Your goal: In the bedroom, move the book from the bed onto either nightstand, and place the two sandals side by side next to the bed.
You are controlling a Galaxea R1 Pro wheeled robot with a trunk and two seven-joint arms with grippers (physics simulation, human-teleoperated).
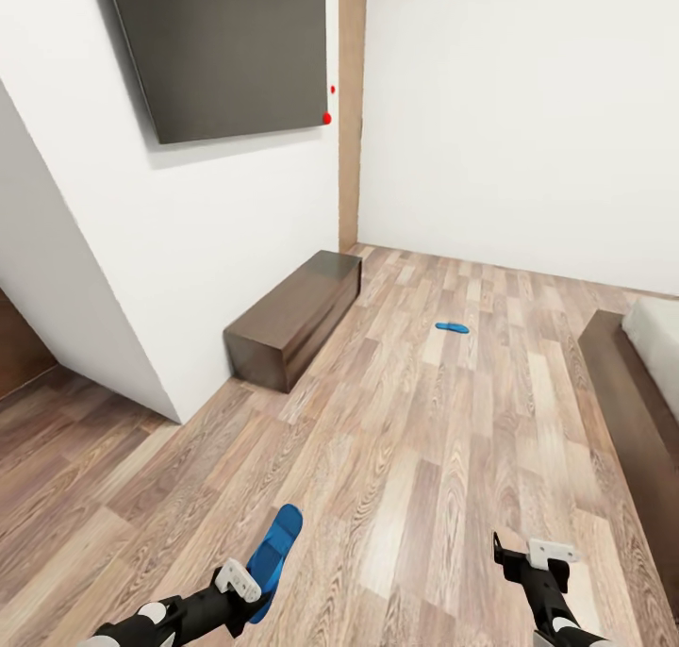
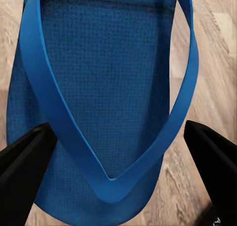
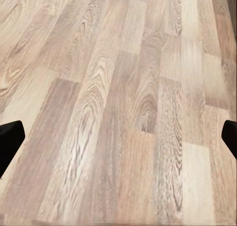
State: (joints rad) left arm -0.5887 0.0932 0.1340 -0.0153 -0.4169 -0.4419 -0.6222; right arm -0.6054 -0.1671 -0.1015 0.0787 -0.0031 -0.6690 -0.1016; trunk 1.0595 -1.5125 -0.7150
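While the left gripper [image 1: 247, 586] carries one bright blue flat flip-flop sandal [image 1: 275, 555] low over the light brown wood-plank floor [image 1: 405, 458], its dark fingers [image 2: 24, 161] sit on either side of the sole near the strap's V, closed on it. Second blue sandal [image 1: 452, 327] lies on the floor further ahead, well apart, between the long low dark brown bench [image 1: 292, 322] by the white wall and the bed's dark brown wooden frame [image 1: 627, 392] at right, pale mattress [image 1: 657, 340] corner just visible. Right gripper [image 1: 533, 557] hangs spread wide, holding nothing, over bare planks. Book and nightstand: can't place them from here. Likely step: bring the held sandal alongside the other. Do it well by keeping the sole level, lining it up parallel, toes the same way, lowering until flat before releasing, and staying clear of the frame edge.
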